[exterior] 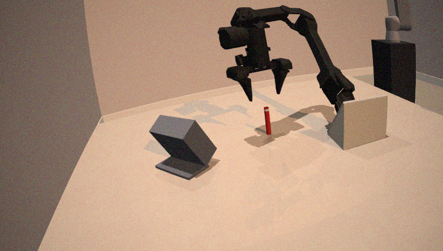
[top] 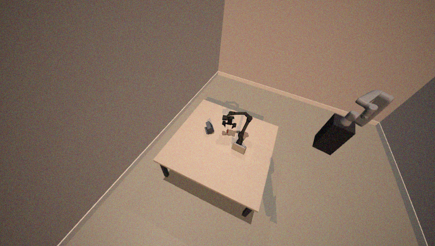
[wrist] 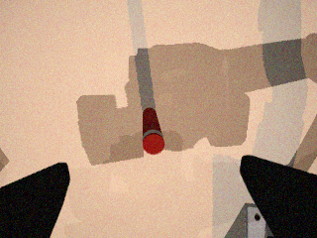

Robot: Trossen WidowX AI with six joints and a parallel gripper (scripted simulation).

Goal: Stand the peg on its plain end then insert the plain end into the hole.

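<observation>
The red peg (exterior: pixel 267 121) (wrist: pixel 153 131) (top: pixel 227 131) stands upright on the table (exterior: pixel 217 202), its white band at the top end. My gripper (exterior: pixel 264 93) (wrist: pixel 157 170) (top: pixel 229 124) is open and empty. It hangs above the peg with the fingers pointing down, clear of it. The pale sloped panel stands to the right of the peg. Its hole shows at the lower right of the wrist view.
A grey block stands left of the peg. A black pedestal (exterior: pixel 393 68) (top: pixel 334 132) with a grey arm (top: pixel 369 106) stands on the floor beyond the table.
</observation>
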